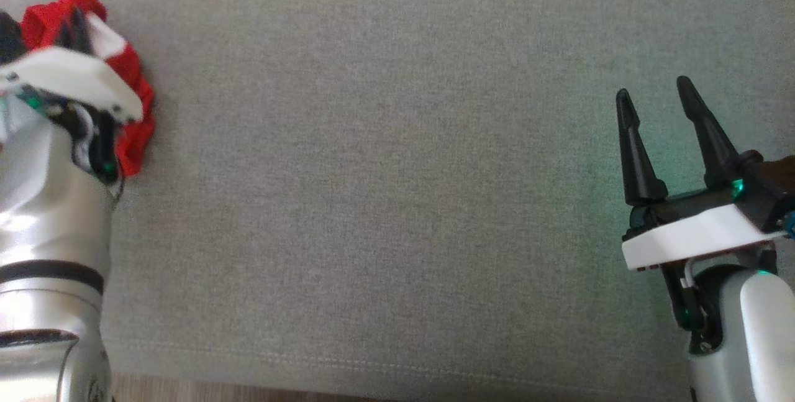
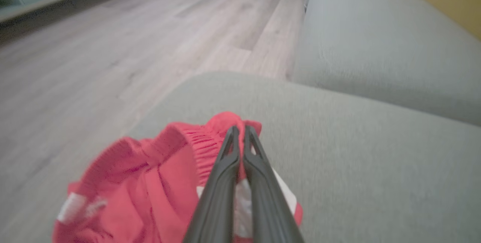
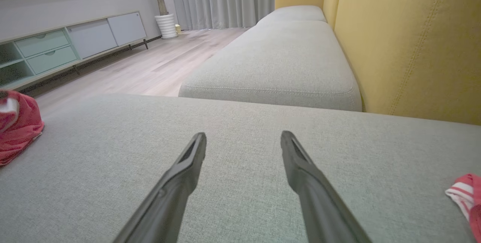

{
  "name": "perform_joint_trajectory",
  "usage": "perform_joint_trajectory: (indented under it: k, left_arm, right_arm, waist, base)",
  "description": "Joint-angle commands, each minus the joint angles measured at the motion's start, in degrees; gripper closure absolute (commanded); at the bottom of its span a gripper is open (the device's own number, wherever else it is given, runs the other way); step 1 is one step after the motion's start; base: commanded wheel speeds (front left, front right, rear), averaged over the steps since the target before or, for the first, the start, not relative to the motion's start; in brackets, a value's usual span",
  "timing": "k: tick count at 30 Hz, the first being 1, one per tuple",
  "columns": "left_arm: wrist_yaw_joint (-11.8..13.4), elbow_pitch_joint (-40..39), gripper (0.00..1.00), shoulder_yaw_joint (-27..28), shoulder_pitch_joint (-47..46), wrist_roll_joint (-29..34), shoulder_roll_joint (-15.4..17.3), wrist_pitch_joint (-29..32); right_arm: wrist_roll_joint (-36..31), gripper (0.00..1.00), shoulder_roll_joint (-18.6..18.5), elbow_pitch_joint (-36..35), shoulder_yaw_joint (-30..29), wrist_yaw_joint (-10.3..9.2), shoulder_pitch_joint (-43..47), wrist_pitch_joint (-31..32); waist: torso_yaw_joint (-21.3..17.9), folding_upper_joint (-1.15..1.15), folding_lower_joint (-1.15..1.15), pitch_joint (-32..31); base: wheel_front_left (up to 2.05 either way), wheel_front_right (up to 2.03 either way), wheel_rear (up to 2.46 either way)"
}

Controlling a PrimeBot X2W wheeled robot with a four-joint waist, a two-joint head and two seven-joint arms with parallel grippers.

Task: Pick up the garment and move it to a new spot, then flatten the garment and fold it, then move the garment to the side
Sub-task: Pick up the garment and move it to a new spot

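garment (image 1: 133,135), red with white trim: bunched at upper left of head frame, by the corner of the grey cushion (image 1: 397,172). left gripper (image 2: 239,130): clenched on the gathered red waistband, fingertips pressed together. right gripper (image 1: 653,88): lower right of head frame, fingers spread apart, grasping nothing, over the cushion. second red-and-white striped cloth (image 3: 466,194): lower right of right wrist frame.
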Motion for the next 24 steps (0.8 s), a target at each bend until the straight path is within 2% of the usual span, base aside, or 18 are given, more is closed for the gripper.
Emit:
perform_joint_trajectory:
  k: [1,3,4,5,7,9,12,13,14,17,24]
  left_arm:
    - [0.8,-4.4,1.00,1.6,-0.7,0.7,3.7,-0.7]
    - [1.8,-11.3,1.00,2.1,1.6,1.8,3.9,-0.7]
    - [2.6,-18.3,1.00,2.9,4.9,2.9,4.1,-0.7]
    - [2.6,-18.3,1.00,2.9,4.9,2.9,4.1,-0.7]
    - [3.3,-28.2,1.00,3.8,10.5,4.5,3.7,-0.7]
    - [3.6,-34.1,1.00,4.2,14.6,5.3,3.4,-0.7]
    - [4.0,-41.9,1.00,4.3,21.3,6.4,2.7,-0.7]
    - [4.0,-41.9,1.00,4.3,21.3,6.4,2.7,-0.7]
    - [4.4,-46.8,1.00,3.8,25.7,7.0,2.1,-0.7]
    - [4.9,-51.5,1.00,2.9,30.3,7.6,1.3,-0.7]
    - [7.0,-67.7,1.00,0.6,44.5,8.2,-0.9,3.6]
  right_arm:
    - [0.5,0.00,0.5,-1.9,0.9,0.37,0.2,-0.7]
    - [0.6,0.00,0.7,-1.7,0.6,0.37,0.8,-1.0]
    - [0.7,0.00,0.9,-1.5,0.4,0.37,1.5,-1.2]
    - [0.7,0.00,0.9,-1.5,0.4,0.37,1.5,-1.2]
    - [1.0,0.00,1.2,-0.9,0.1,0.37,2.6,-1.5]
    - [1.2,0.00,1.4,-0.6,0.1,0.37,3.4,-1.6]
    - [1.6,0.00,1.8,-0.1,0.1,0.37,4.7,-1.9]
    - [1.6,0.00,1.8,-0.1,0.1,0.37,4.7,-1.9]
    - [1.8,0.00,1.9,0.1,-0.1,0.37,5.7,-2.0]
    - [2.0,0.00,2.1,0.4,-0.1,0.37,6.7,-2.1]
    - [2.5,0.00,2.4,0.8,0.1,0.37,9.7,-2.0]
  waist:
    - [0.3,0.00,-0.01,-1.5]
    - [0.3,0.00,-0.01,-3.1]
    - [0.2,0.00,-0.01,-4.9]
    - [0.2,0.00,-0.01,-4.9]
    - [-0.1,0.00,-0.01,-7.7]
    - [-0.5,0.00,-0.01,-9.4]
    - [-1.5,0.00,-0.01,-12.0]
    - [-1.5,0.00,-0.01,-12.0]
    - [-2.2,0.00,-0.01,-13.5]
    - [-3.2,0.00,-0.01,-15.0]
    - [-7.3,0.00,-0.01,-18.9]
  base:
    - [0.00,0.00,0.00]
    - [0.00,0.00,0.00]
    - [0.00,0.00,0.00]
    - [0.00,0.00,0.00]
    - [0.00,0.00,0.00]
    - [0.00,0.00,0.00]
    - [0.00,0.00,0.00]
    - [0.00,0.00,0.00]
    - [0.00,0.00,0.00]
    - [0.00,0.00,0.00]
    - [0.00,0.00,0.00]
